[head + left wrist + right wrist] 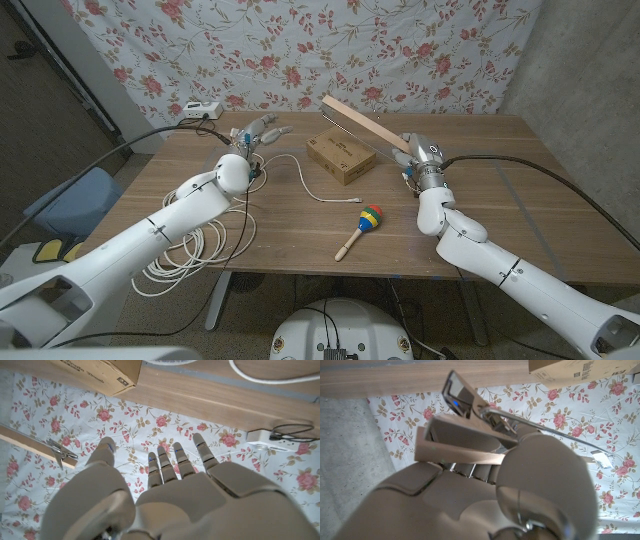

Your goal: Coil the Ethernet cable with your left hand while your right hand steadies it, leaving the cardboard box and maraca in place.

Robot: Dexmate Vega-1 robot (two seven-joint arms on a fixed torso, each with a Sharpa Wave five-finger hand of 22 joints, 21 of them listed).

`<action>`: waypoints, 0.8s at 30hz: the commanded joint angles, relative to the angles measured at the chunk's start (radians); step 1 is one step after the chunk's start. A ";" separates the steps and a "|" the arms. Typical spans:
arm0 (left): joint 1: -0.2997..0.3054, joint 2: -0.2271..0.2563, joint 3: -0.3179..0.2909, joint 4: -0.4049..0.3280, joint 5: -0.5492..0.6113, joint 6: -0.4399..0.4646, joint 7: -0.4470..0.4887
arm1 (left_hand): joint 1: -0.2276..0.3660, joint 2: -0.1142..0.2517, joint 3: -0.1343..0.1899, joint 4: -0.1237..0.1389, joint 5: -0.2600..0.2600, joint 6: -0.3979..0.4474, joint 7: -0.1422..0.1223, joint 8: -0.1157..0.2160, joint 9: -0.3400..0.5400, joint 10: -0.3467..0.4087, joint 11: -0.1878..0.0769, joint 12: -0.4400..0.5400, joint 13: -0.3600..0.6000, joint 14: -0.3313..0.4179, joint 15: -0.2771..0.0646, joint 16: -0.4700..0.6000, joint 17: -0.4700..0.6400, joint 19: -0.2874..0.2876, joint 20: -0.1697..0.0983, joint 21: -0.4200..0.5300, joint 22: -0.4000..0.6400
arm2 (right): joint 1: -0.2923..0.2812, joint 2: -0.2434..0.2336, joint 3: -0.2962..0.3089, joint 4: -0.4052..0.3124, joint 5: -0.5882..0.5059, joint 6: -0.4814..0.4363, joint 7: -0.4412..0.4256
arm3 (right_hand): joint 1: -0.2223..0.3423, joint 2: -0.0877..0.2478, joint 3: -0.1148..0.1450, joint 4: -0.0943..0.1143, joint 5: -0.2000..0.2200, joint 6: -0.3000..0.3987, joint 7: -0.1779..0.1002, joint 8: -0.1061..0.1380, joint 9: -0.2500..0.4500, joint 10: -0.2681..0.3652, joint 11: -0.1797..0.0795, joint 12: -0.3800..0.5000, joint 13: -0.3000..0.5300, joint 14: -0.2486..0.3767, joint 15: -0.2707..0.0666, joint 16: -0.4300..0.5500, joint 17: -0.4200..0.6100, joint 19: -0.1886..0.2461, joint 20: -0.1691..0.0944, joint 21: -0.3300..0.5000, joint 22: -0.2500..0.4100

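Note:
The white Ethernet cable [196, 248] lies in loose loops near the table's front left. One strand runs past my left arm to a free end [335, 199] by the middle; a bend of the cable [270, 380] lies on the wood. My left hand [252, 138] hovers over the far left of the table with fingers spread and nothing in it; the left hand [170, 490] faces the flowered backdrop. My right hand [424, 162] stands right of the cardboard box [340, 156] and grips a wooden slat [365, 122]. The maraca [363, 224] lies near the front middle.
A white power strip [200, 110] sits at the far left edge of the table [520, 190], with dark leads plugged in. The slat [455, 451] slants up over the box's right corner, a thin metal rod [545, 430] beside it. A flowered curtain hangs behind the table.

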 commanded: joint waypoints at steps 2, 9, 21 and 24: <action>-0.233 0.054 0.198 -0.003 0.354 0.063 -0.389 | 0.040 -0.033 -0.004 -0.008 0.009 0.001 -0.010 0.001 0.003 -0.015 -0.004 -0.009 -0.003 -0.029 0.011 -0.018 0.000 -0.012 0.016 -0.012 0.002 | -0.073 -0.005 0.054 -0.023 0.001 0.044 -0.056 | -0.101 0.104 0.078 0.070 0.004 -0.001 0.008 0.012 0.012 -0.006 -0.005 0.014 0.005 0.000 -0.052 0.014 0.003 -0.009 -0.046 0.013 0.004; -0.302 0.049 0.247 -0.003 0.512 0.041 -0.588 | 0.101 -0.096 -0.023 -0.007 0.040 0.026 -0.024 0.008 0.004 0.002 -0.003 -0.005 -0.008 -0.046 0.027 -0.029 0.001 -0.015 0.040 -0.026 0.000 | -0.091 0.001 0.067 -0.020 -0.004 0.055 -0.078 | -0.102 0.104 0.079 0.069 0.004 -0.002 0.006 0.023 0.027 -0.008 -0.005 0.027 0.005 -0.004 -0.051 0.025 0.003 -0.014 -0.046 0.024 0.003; -0.343 0.042 0.266 -0.069 0.761 0.015 -0.893 | 0.308 -0.162 -0.078 0.008 0.230 0.263 -0.125 0.057 0.011 0.151 -0.105 0.029 -0.017 -0.012 -0.015 -0.012 0.011 0.036 0.019 -0.052 -0.001 | -0.090 0.022 0.072 0.009 -0.019 0.090 -0.116 | -0.105 0.103 0.081 0.070 0.004 -0.005 0.006 0.038 0.046 -0.012 -0.006 0.048 0.004 -0.010 -0.051 0.041 0.003 -0.020 -0.049 0.041 0.000; -0.344 0.032 0.265 -0.072 0.815 -0.002 -0.953 | 0.345 -0.153 -0.077 0.007 0.247 0.269 -0.127 0.051 0.011 0.162 -0.107 0.028 -0.017 -0.008 -0.022 -0.011 0.010 0.044 0.015 -0.054 -0.001 | -0.091 0.026 0.073 0.015 -0.020 0.098 -0.122 | -0.105 0.102 0.081 0.070 0.004 -0.007 0.005 0.041 0.049 -0.015 -0.004 0.052 0.004 -0.012 -0.051 0.045 0.003 -0.021 -0.050 0.045 -0.001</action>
